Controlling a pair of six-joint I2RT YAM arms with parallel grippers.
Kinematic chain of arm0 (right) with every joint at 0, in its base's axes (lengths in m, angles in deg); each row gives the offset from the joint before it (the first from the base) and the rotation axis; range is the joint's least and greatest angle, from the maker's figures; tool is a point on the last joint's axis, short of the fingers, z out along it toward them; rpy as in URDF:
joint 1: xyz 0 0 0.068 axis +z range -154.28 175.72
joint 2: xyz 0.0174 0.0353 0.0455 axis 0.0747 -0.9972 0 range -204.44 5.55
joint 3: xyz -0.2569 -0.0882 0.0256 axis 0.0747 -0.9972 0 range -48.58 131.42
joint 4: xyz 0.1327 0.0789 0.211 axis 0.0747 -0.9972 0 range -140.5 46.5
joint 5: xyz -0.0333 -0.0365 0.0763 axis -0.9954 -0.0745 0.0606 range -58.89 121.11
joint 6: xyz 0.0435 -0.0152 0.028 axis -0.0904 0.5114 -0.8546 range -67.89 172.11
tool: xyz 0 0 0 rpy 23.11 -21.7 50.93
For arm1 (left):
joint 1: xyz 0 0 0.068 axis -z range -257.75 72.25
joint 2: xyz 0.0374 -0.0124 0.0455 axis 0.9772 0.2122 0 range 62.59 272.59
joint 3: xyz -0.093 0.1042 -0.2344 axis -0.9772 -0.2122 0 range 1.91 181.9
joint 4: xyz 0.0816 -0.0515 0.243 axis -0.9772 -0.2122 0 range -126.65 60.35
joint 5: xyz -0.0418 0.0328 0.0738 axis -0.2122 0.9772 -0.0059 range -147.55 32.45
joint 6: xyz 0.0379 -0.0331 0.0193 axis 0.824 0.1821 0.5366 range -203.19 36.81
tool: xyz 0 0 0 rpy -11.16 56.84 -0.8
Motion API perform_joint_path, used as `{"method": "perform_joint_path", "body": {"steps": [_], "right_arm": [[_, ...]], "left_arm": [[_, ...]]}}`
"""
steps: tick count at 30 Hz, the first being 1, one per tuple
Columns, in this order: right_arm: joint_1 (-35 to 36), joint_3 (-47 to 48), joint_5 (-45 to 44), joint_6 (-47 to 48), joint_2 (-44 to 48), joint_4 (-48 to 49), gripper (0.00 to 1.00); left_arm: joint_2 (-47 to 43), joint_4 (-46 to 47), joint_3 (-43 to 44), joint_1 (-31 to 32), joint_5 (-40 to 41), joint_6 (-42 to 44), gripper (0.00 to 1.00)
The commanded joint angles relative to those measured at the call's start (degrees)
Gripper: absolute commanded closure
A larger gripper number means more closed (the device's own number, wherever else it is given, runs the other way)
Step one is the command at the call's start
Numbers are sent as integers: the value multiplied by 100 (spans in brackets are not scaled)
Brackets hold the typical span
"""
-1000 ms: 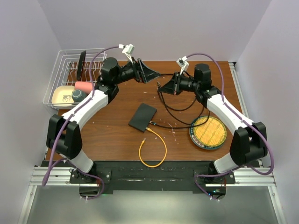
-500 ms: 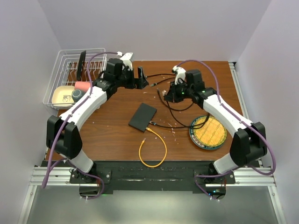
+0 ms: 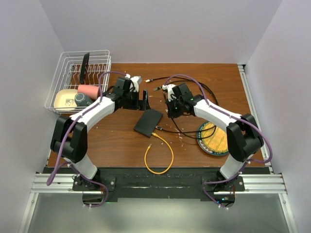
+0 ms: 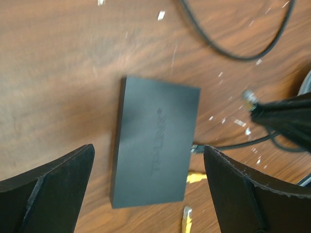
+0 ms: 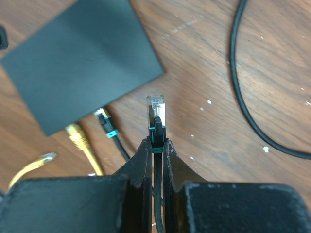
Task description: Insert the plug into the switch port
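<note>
The switch (image 3: pixel 148 122) is a flat matte-black box lying on the wooden table; it also shows in the left wrist view (image 4: pixel 155 160) and the right wrist view (image 5: pixel 82 63). My left gripper (image 3: pixel 144 101) hovers just beyond its far end, wide open (image 4: pixel 148 149) with the box below between the fingers, not touching. My right gripper (image 3: pixel 171 108) is to the right of the switch, shut (image 5: pixel 156 141) on the plug (image 5: pixel 156 114), whose clear tip on a black, teal-banded boot points toward the switch but stays apart from it.
A black plug (image 5: pixel 104 119) and a yellow plug (image 5: pixel 75 133) sit at the switch's right edge. A yellow cable (image 3: pixel 160 155) loops toward the front. Black cable (image 3: pixel 194 87) trails behind. A round yellow plate (image 3: pixel 216 138) lies right; a wire rack (image 3: pixel 80 73) stands back left.
Both arms have come down and forward from the back of the table. The left gripper now sits over the switch, and the right gripper has carried the plug close to it.
</note>
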Motion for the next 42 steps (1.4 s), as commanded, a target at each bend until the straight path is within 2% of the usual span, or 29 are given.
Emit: {"method": "perform_joint_path", "body": {"steps": [1,7,17,29,36,42], "right_arm": [[312,-59,-697,287,-168,-143,100],[629,12,-1015,542,-564,-205,100],[734,-155,-944,595,-723,-64,100],[910,-164,-936,638,-846,50,100],[998,-164,-909,577,-828,155,100],[1077,-190,-900,542,-793,243,100]], "left_arm": [[31,210,-250,-37,-61,127,0],[207,201,-303,-37,-88,197,0],[585,403,-356,-99,-298,109,2],[1042,579,-250,-134,-518,-5,20],[1200,649,-242,-160,-703,-40,35],[1288,649,-259,-160,-721,-58,39]]}}
